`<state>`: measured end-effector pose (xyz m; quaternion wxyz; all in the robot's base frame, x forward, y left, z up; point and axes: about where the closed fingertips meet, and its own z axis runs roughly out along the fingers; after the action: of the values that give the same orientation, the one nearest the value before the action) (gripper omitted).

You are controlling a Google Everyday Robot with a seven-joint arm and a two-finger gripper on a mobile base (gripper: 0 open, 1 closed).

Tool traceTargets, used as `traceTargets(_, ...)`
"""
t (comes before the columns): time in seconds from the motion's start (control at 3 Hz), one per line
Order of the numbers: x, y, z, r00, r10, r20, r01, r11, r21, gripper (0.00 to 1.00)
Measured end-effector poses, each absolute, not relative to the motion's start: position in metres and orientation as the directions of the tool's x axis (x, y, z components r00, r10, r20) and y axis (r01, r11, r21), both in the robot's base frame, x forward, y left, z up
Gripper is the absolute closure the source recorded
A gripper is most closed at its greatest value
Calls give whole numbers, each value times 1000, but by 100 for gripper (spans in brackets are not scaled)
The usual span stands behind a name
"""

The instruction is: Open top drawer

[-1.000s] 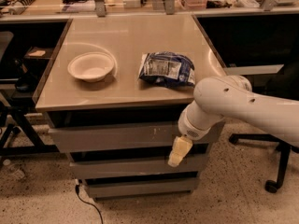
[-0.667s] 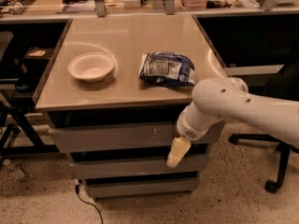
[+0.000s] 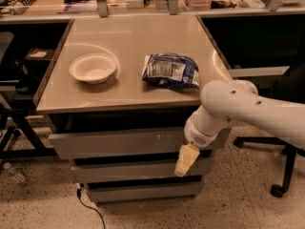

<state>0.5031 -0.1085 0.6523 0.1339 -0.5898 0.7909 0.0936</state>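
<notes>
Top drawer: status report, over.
Gripper hangs before the second drawer front, right side. Top drawer front slightly proud of lower two. Bowl, snack bag up on tabletop, out of the way.

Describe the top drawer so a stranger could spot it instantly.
Under the tan tabletop sit three stacked grey drawer fronts. The top drawer is the highest and widest, with pale scuffs right of centre; the end effector hangs below its right end.
</notes>
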Motion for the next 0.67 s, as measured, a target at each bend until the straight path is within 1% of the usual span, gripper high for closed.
traceTargets(0.33,464,-125,706,-262,-902,-344,-960,280,-2,0)
traceTargets(0.67,464,-125,707,-262,-902,-344,-960,280,-2,0)
